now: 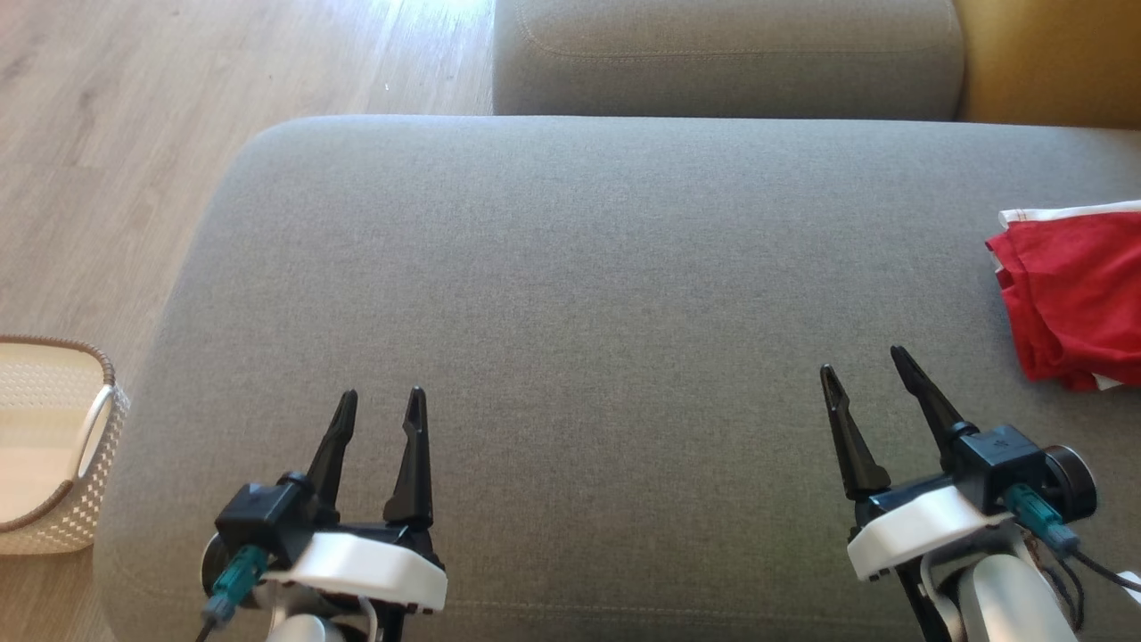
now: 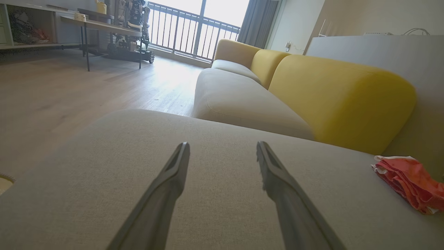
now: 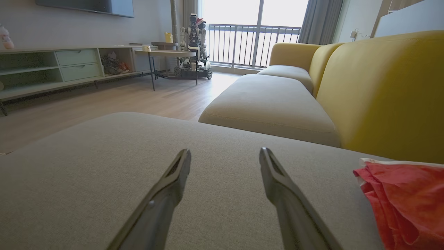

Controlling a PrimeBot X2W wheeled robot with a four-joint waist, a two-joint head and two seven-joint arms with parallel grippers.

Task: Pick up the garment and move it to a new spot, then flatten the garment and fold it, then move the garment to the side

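The garment (image 1: pixel 1070 294) is lying on the cushion (image 1: pixel 570 294) at its right edge. The left gripper (image 1: pixel 381 401) and right gripper (image 1: pixel 860 361) are hovering over its near side. A basket (image 1: pixel 53 446) is sitting on the floor (image 1: pixel 107 134) at left; another seat (image 1: pixel 726 58) is lying beyond.

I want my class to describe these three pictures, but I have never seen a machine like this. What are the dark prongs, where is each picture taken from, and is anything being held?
This is a wheeled robot with two arms. Each arm ends in a claw of two long dark fingers. The head view looks down from the robot's head: the left claw and the right claw hover over a grey sofa cushion, both open and holding nothing. The other two pictures come from cameras on each wrist, looking along that claw's own fingers. A crumpled red garment lies at the cushion's right edge, beyond the right claw. A pale woven basket stands on the floor to the left.
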